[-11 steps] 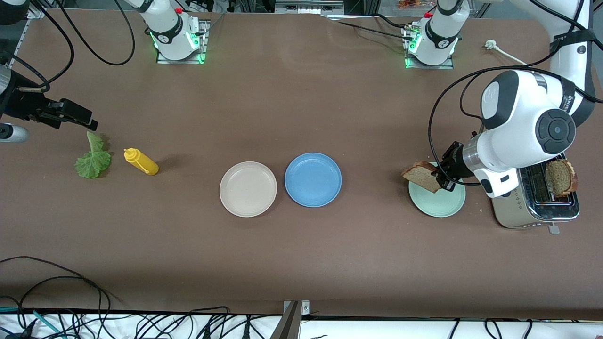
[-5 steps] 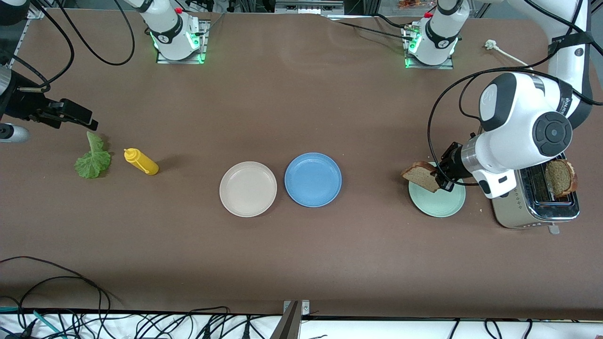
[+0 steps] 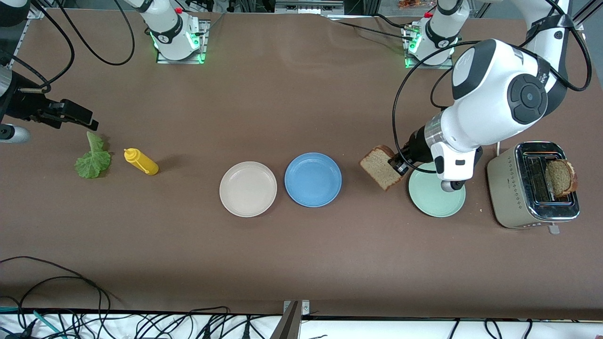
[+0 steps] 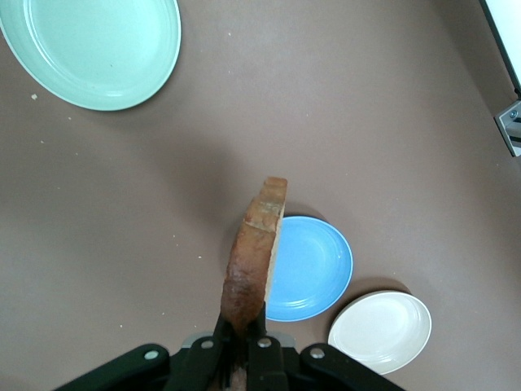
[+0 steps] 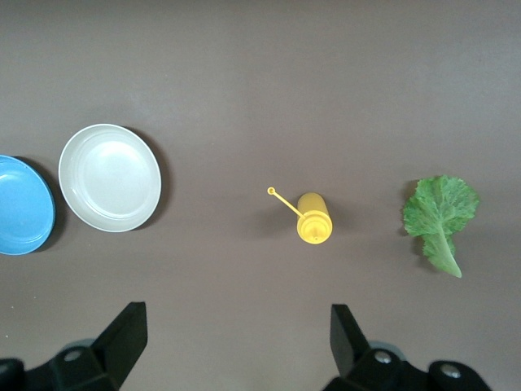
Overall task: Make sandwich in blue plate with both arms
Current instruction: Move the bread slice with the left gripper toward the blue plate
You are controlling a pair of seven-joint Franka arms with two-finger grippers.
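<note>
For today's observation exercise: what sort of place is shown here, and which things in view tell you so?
Most likely a robotics lab set up as a mock kitchen. Two robot arms are bolted to a brown table, loose cables trail along its edge, and a toaster, a bread slice and a blue plate serve as props.

Blue plate (image 3: pixel 313 179): round, shallow, bare, flat on worktop mid-table. Bread slice (image 3: pixel 379 167): brown, dark crust, tilted, airborne beside plate. Lettuce leaf (image 3: pixel 93 157): green, ruffled, flat at right arm's end.

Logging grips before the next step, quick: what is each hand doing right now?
Left hand: shut on the bread slice, in the air between the blue plate and the green plate.
Right hand: open, empty, waiting above the table.
</note>
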